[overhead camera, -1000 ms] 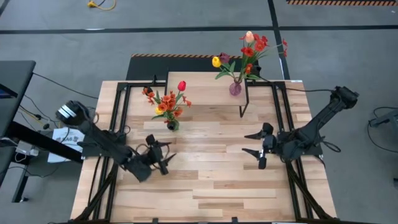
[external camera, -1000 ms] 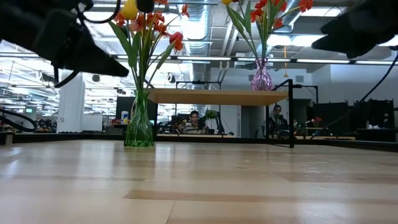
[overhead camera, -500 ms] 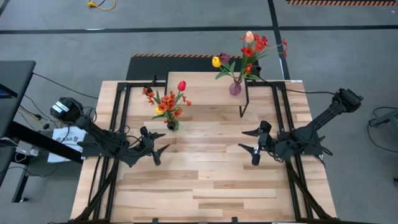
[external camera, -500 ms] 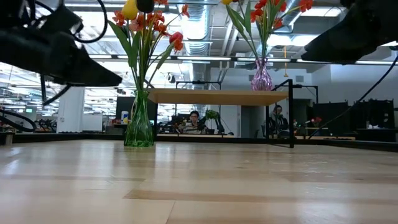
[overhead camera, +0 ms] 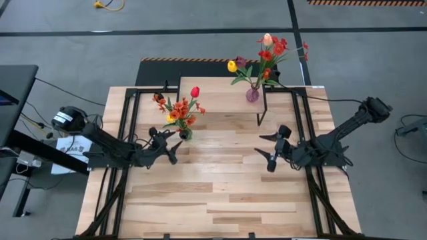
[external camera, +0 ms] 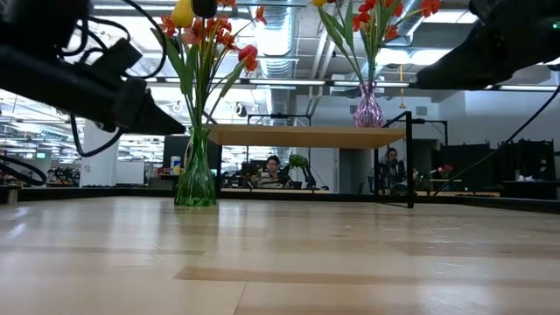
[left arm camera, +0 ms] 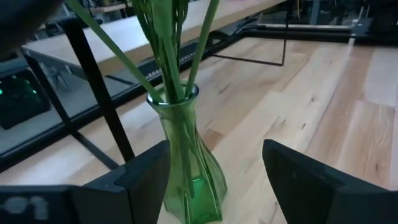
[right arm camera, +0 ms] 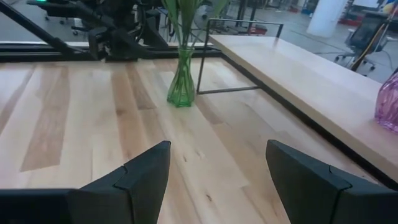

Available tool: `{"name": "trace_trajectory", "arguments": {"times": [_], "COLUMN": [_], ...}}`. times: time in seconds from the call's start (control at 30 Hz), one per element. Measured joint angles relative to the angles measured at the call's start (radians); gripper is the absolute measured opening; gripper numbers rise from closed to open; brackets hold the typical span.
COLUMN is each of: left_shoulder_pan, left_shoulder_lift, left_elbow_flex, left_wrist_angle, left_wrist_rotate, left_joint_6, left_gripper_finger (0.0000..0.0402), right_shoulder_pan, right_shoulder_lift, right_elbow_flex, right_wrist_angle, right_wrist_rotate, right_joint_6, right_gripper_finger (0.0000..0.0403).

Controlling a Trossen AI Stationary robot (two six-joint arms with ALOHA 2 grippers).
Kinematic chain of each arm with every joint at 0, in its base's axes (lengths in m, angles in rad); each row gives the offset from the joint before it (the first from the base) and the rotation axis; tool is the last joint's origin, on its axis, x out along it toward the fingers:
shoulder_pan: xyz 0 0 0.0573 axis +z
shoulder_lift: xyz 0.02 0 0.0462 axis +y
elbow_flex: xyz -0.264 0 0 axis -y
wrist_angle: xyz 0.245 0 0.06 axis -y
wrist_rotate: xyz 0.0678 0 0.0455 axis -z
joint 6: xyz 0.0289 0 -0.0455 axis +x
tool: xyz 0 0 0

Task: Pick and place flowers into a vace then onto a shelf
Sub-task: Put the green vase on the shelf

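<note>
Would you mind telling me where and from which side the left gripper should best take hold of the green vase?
Probably the narrow neck of the green vase, below the rim. It stands upright, flaring toward its base, with stems spreading above. The open left gripper faces it level from the table side, so a straight horizontal approach seems best.

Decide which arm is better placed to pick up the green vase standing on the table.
Probably the left. The left gripper is open right beside the green vase, which fills its wrist view, while the right gripper hovers far across the table.

floor (overhead camera: 200, 33): grey concrete | ceiling (external camera: 289, 35): exposed ducts; strip lights | people (external camera: 273, 166): seated behind
</note>
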Motion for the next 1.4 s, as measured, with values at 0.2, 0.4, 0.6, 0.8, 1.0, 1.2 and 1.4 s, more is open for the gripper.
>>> {"name": "trace_trajectory", "arguments": {"times": [0.2,0.4,0.6,0.8,1.0,1.2,1.4], "left_shoulder_pan": [0.095,0.166,0.216,0.234,0.263,0.288,0.309], "left_shoulder_lift": [0.0,0.0,0.0,0.0,0.0,0.0,0.0], "left_elbow_flex": [0.0,0.0,0.0,0.001,0.001,0.001,0.001], "left_wrist_angle": [0.001,0.009,0.02,0.056,0.061,0.061,0.062], "left_wrist_rotate": [0.097,0.175,0.229,0.243,0.293,0.307,0.322], "left_joint_6": [-0.003,0.011,0.032,0.057,0.062,0.061,0.059], "left_gripper_finger": [0.0244,0.0244,0.0244,0.0244,0.0244,0.0244,0.0244], "right_shoulder_pan": [-0.012,-0.012,-0.012,-0.012,-0.012,-0.012,-0.012], "right_shoulder_lift": [0.0,0.0,0.0,0.0,0.0,-0.001,-0.001], "right_elbow_flex": [0.0,0.0,0.0,0.0,0.0,0.0,0.0], "right_wrist_angle": [-0.001,-0.001,-0.001,-0.002,-0.002,-0.002,-0.002], "right_wrist_rotate": [-0.001,-0.001,-0.001,-0.001,-0.001,-0.001,-0.001], "right_joint_6": [-0.025,-0.026,-0.027,-0.052,-0.053,-0.053,-0.053], "right_gripper_finger": [0.0258,0.0258,0.0258,0.0258,0.0258,0.0258,0.0258]}}
